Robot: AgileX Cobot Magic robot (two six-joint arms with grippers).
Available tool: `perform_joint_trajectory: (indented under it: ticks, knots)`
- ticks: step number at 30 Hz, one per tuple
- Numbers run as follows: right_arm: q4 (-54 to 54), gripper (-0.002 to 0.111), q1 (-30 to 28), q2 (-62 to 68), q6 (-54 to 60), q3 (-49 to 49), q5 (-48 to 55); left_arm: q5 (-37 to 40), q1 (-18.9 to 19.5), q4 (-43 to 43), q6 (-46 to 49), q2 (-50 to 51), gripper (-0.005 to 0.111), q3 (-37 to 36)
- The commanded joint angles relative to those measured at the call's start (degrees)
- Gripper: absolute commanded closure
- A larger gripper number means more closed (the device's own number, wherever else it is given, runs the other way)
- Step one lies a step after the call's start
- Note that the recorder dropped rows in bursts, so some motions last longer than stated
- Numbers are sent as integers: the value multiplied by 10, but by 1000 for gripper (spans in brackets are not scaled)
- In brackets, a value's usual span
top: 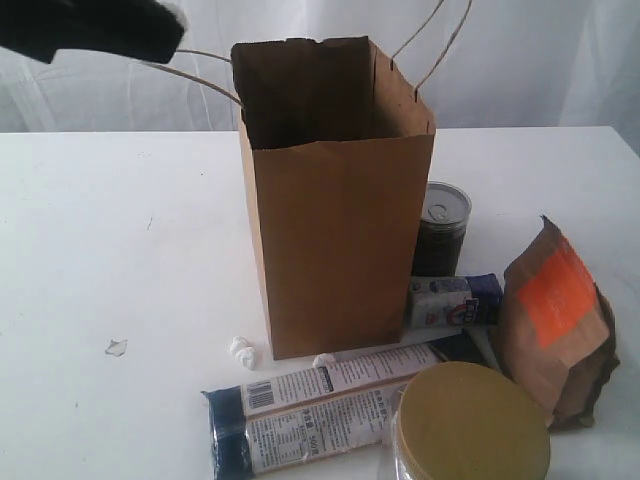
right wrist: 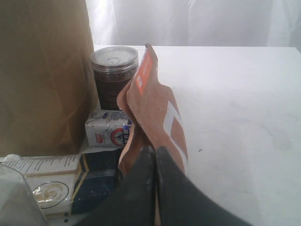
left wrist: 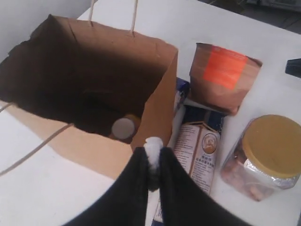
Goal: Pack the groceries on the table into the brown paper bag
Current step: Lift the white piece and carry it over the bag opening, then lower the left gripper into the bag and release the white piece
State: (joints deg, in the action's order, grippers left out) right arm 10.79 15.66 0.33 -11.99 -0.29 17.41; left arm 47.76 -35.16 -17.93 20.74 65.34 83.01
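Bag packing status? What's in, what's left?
Done: the yellow-grain bottle sits inside the brown paper bag. In hand: no grocery. The left gripper is high up, left of the bag, and the right gripper is shut by the brown pouch. Left on the table: pouch, can, blue-white packet, long packet, gold-lidded jar.

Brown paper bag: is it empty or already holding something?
Not empty. The brown paper bag stands open, and the left wrist view shows the white-capped bottle standing inside.

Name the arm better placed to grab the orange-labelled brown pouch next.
Probably right: the right jaws sit low beside the brown pouch; the left jaws are high up, left of the brown paper bag.
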Motion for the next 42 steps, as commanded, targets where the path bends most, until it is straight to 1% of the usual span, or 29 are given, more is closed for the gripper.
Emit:
perform_joint_trajectory:
  ticks: [1, 4, 8, 10, 17, 23, 35, 42]
  knots:
    - [1, 108, -3, -3, -2, 3, -4, -22, 1, -58, 36, 30, 106, 19]
    - [1, 108, -3, -3, -2, 3, -4, -48, 1, -97, 56, 49, 106, 33]
    - [1, 108, -3, -3, -2, 3, -4, -47, 0, -145, 102, 83, 106, 54]
    - [1, 108, -3, -3, -2, 3, -4, -48, -10, -152, 114, 101, 106, 64]
    - [1, 108, -3, -3, -2, 3, -4, -60, -44, -150, 125, 164, 106, 115]
    - [1, 108, -3, -3, -2, 3, -4, -60, -44, -150, 125, 217, 106, 137]
    - [0, 108, -3, -3, -2, 3, -4, -51, -44, -144, 125, 257, 106, 137]
    - [0, 108, -3, -3, -2, 3, -4, -57, -44, -93, 98, 272, 106, 137]
